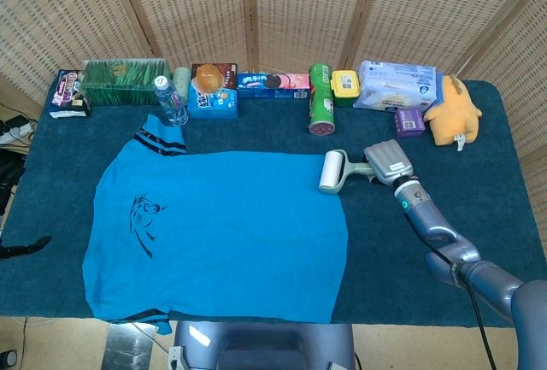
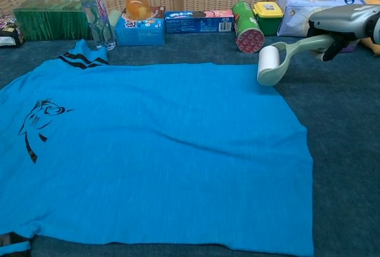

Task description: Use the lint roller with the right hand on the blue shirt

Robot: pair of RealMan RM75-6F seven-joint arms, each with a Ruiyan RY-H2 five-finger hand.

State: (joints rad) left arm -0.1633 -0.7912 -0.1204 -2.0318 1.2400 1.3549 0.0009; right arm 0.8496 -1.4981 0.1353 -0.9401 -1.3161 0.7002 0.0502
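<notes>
The blue shirt [image 1: 222,229] [image 2: 154,150] lies spread flat across the dark blue table, with a black print near its left sleeve. My right hand [image 1: 389,163] [image 2: 347,22] grips the pale green handle of the lint roller [image 1: 332,171] [image 2: 268,65]. The roller's white drum sits over the shirt's far right corner; whether it touches the cloth is unclear. The left hand shows only at the left edge of the head view.
Along the table's far edge [image 1: 256,79] stand a green box [image 1: 124,81], a water bottle [image 1: 171,101], a blue box with an orange ball [image 1: 212,92], a biscuit pack [image 1: 272,84], a green can [image 1: 320,98], a yellow-lidded tub [image 1: 344,86], wipes [image 1: 397,85] and a yellow plush [image 1: 451,112].
</notes>
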